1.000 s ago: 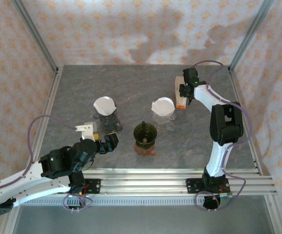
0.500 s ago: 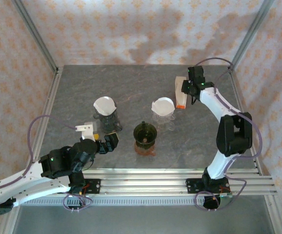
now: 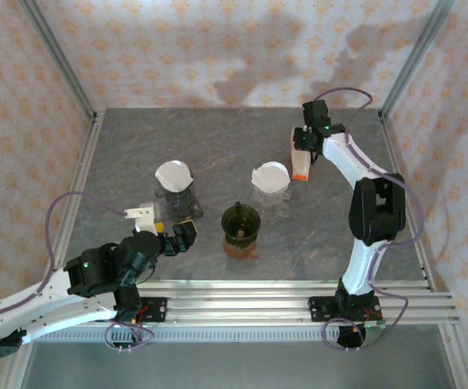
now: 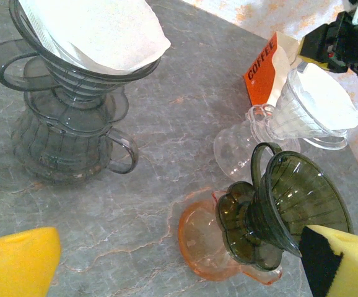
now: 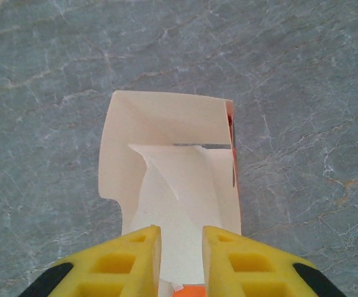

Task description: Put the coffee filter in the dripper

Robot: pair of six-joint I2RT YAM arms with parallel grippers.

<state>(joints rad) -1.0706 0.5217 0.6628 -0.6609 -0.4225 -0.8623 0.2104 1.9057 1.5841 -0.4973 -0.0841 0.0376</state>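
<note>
Plainly, the orange filter box [image 4: 261, 69] reads "COFFEE".

In the right wrist view, the lower edge cuts off the right gripper [image 5: 181, 240]. You cannot tell whether its fingers pinch the white filter [image 5: 179, 185] between them or merely straddle it. The box [image 5: 166, 117] has its orange end mostly hidden beneath them. In the left wrist view, the left gripper [image 4: 179, 263] is cropped to two corner pads, and the top edge clips the grey dripper [image 4: 67, 105]. From above, the right jaws are too small to read.
</note>
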